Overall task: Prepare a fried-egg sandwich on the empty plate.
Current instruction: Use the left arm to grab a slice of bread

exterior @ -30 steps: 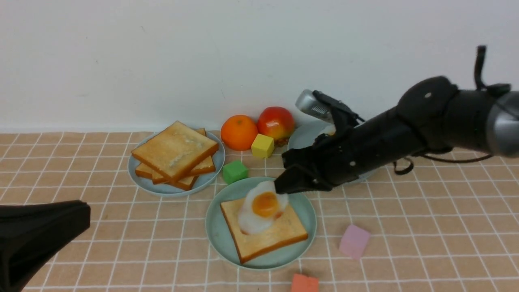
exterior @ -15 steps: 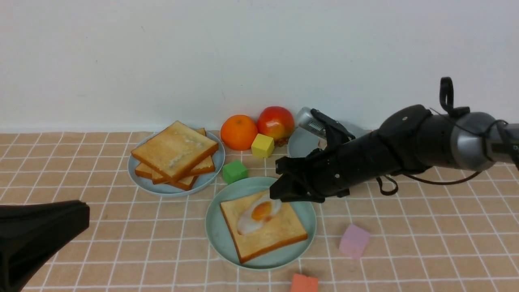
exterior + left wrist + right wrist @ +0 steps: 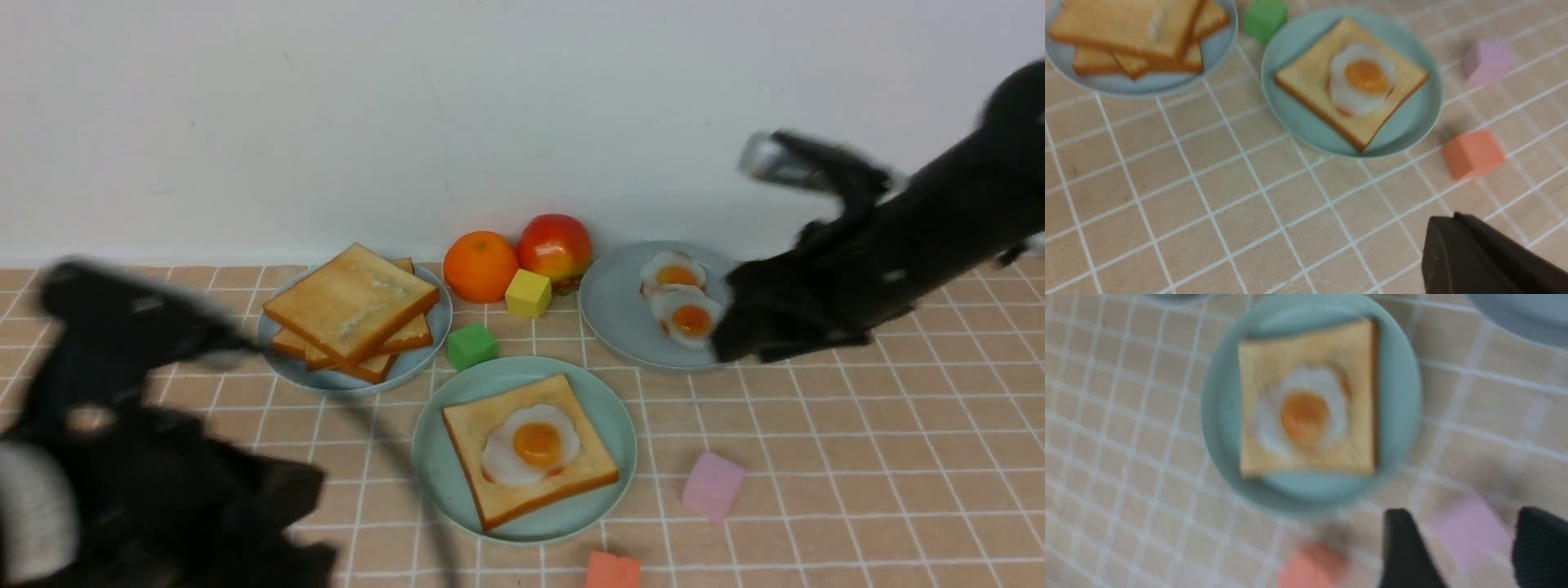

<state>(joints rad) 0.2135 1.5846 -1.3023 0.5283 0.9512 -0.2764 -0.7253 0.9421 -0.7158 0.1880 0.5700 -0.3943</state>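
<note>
Tablecloth (image 3: 816, 425): tan with a white grid.
Right arm (image 3: 914, 237): mine, blurred; drawn back and up from over the mint plate, now above the right edge of the egg plate.
Left arm (image 3: 122, 441): mine, blurred; come down well into the front view at lower left.
Mint-green plate (image 3: 437, 482): front centre.
Left grey-blue plate (image 3: 282, 363): bears the toast stack (image 3: 351, 306).
Right grey-blue plate (image 3: 612, 314): bears two spare eggs (image 3: 682, 298), now uncovered.
Toast slice (image 3: 563, 482): one, flat on the mint-green plate.
Fried egg (image 3: 535, 445): flat on the toast slice, yolk up; my fingertips were at it half a second ago, and now it lies free.
Right gripper (image 3: 1466, 516): fingers apart, nothing between.
Left gripper (image 3: 1474, 257): one dark part shows; I cannot tell whether my fingers are parted.
Fruit: orange (image 3: 482, 266) and apple (image 3: 555, 247), by the wall.
Cubes: green cube (image 3: 473, 345), yellow cube (image 3: 528, 293), pink cube (image 3: 713, 486), orange-red cube (image 3: 612, 572); all unmoved.
</note>
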